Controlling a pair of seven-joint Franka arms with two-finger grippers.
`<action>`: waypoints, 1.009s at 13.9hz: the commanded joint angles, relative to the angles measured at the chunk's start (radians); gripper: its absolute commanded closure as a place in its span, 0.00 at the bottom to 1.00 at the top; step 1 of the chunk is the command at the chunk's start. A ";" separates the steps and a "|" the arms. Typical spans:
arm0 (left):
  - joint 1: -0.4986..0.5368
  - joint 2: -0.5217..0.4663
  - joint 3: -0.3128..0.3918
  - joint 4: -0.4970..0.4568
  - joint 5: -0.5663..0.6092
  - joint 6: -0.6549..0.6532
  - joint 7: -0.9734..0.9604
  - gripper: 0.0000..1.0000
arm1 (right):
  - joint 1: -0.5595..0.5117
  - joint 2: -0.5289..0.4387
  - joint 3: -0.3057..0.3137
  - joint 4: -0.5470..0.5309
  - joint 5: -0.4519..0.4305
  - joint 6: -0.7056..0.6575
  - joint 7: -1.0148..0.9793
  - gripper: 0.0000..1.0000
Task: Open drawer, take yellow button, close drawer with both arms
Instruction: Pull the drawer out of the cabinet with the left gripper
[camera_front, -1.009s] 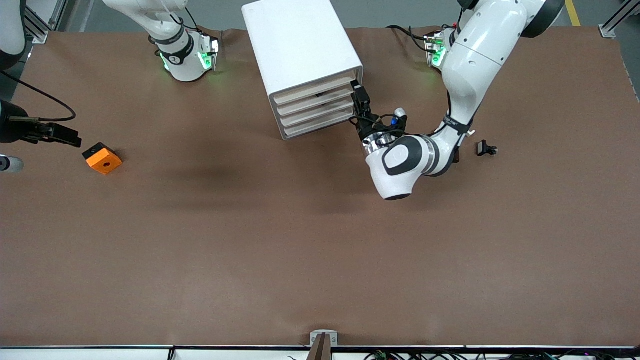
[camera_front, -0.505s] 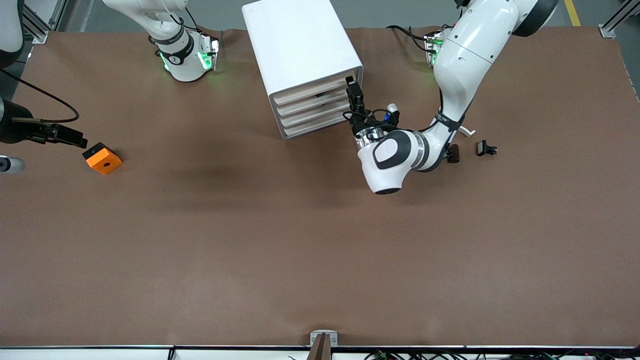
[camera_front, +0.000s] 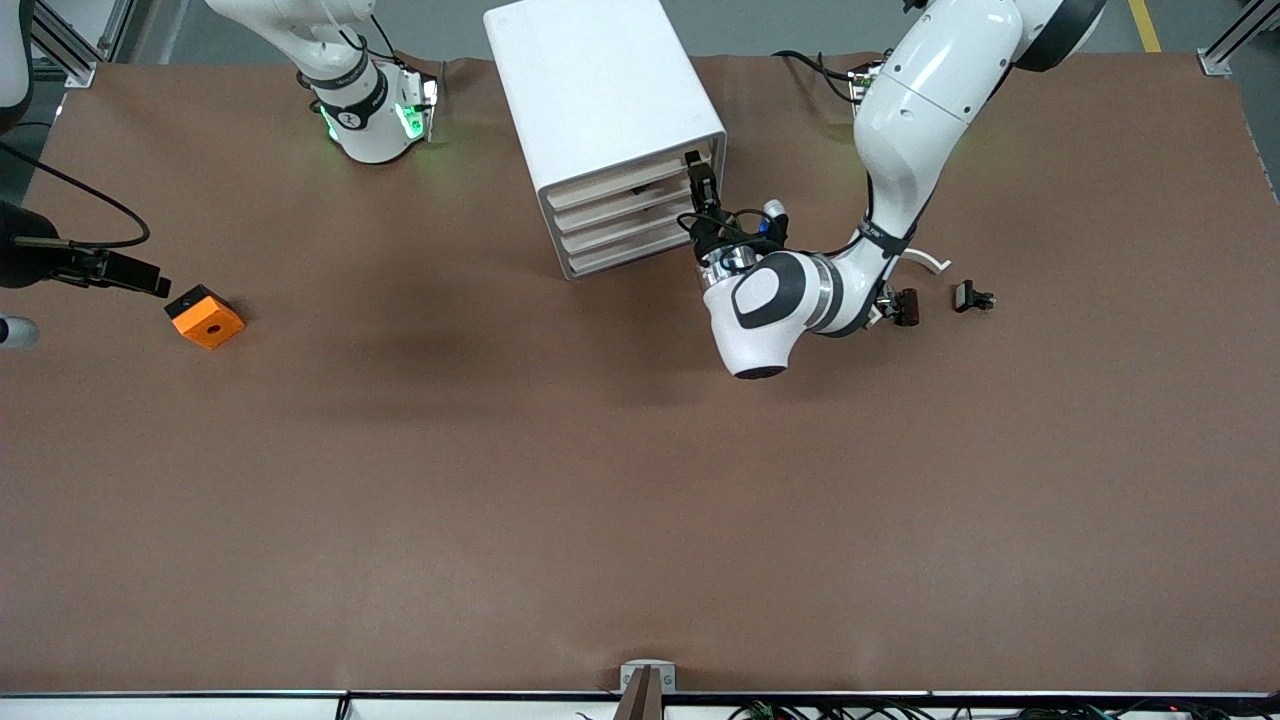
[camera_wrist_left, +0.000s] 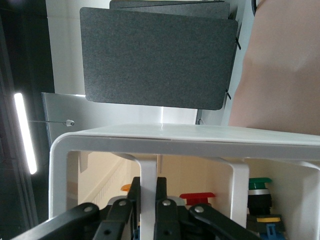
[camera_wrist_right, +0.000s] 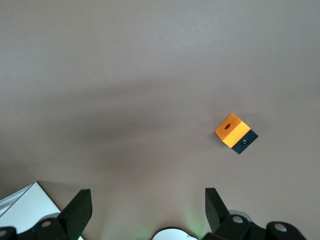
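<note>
I see my left hand (camera_front: 697, 178) pinched shut on the pale beige front slat of the shallow white top drawer (camera_front: 630, 181), ready to pull (orange-yellow-capped button in sight), while the right hand (camera_front: 118, 271) waits spread wide over the brown desk (camera_front: 500, 450).

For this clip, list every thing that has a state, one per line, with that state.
Cabinet: upright on the table, four drawers, none pulled out.
Top drawer: shut, its front gripped.
Left end effector: shut on the top drawer's front.
Right end effector: open, empty, over bare table beside the orange block.
Orange block: lying on the table, untouched.
</note>
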 joint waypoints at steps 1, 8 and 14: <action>0.001 -0.023 0.007 -0.023 -0.011 0.013 0.008 0.87 | -0.013 0.008 0.006 0.017 0.024 -0.013 0.010 0.00; 0.047 -0.020 0.020 0.020 -0.008 0.013 0.016 0.86 | -0.004 0.006 0.009 0.013 0.037 -0.013 0.096 0.00; 0.113 0.002 0.021 0.078 0.015 0.013 0.016 0.83 | 0.071 0.004 0.013 0.013 0.041 -0.013 0.249 0.00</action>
